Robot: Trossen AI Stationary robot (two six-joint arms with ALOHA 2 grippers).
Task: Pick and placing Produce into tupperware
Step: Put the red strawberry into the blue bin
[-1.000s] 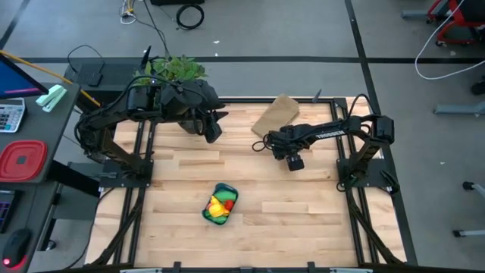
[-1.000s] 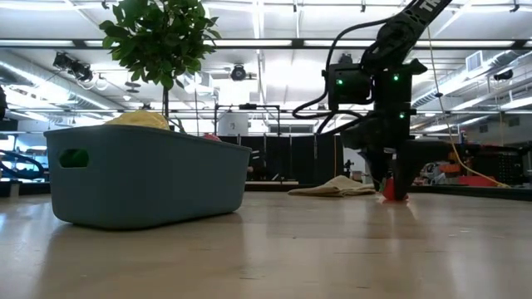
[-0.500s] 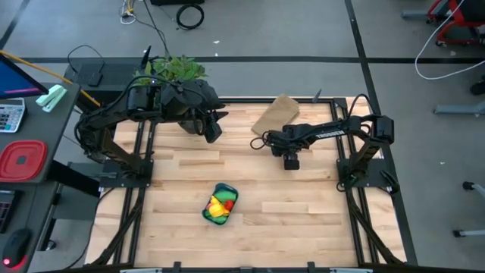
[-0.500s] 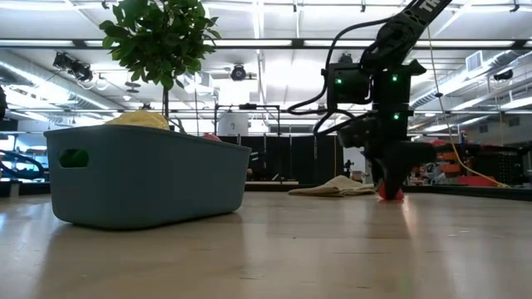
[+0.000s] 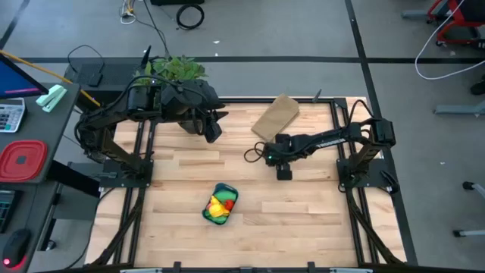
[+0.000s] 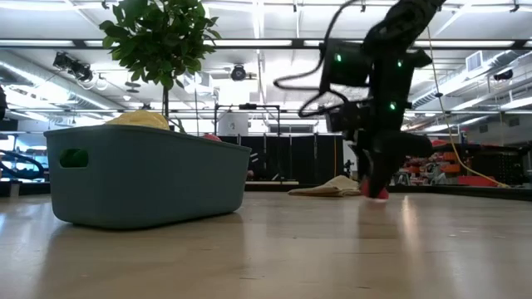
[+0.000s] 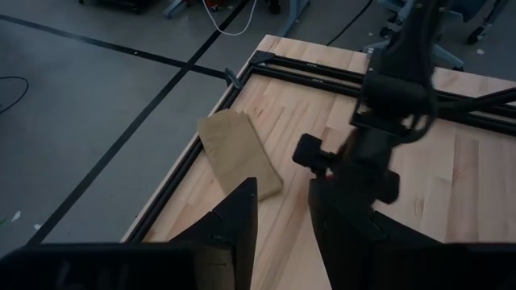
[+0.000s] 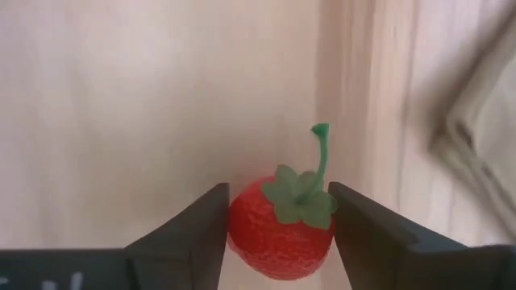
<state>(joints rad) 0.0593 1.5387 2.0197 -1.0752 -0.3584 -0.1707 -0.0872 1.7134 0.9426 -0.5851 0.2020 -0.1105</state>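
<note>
The blue tupperware point(image 5: 220, 205) sits near the table's near edge, holding a yellow banana, red and green produce; in the low view the tub point(image 6: 145, 174) fills the left. My right gripper point(image 5: 282, 168) hangs over the table's middle-right, shut on a red toy strawberry point(image 8: 280, 229) with green leaves and stem. The low view shows the right gripper point(image 6: 374, 189) with the strawberry point(image 6: 377, 193) at its tips. My left gripper point(image 5: 213, 130) waits open at the far left by the potted plant; in its wrist view its fingers point(image 7: 282, 205) stand apart. My right gripper pinches the strawberry by its two opposite sides point(image 8: 235, 229), one finger on each. The fingers come from above, pointing down. The strawberry sits upright, with its leaf cap and stem point(image 8: 321, 157) toward the wrist. Whether its underside still touches the table, I cannot tell.
A tan flat block point(image 5: 276, 115) lies at the far edge, beyond the right gripper. A potted leafy plant point(image 5: 173, 70) stands at the far left corner. A red square container point(image 5: 21, 161) sits off the table, left. Bare wood lies between the right gripper and the tub.
My right gripper, holding the strawberry, has moved toward the table's left and slightly toward the near edge, closer to the tub. The strawberry has travelled with it. The left arm has kept still.
</note>
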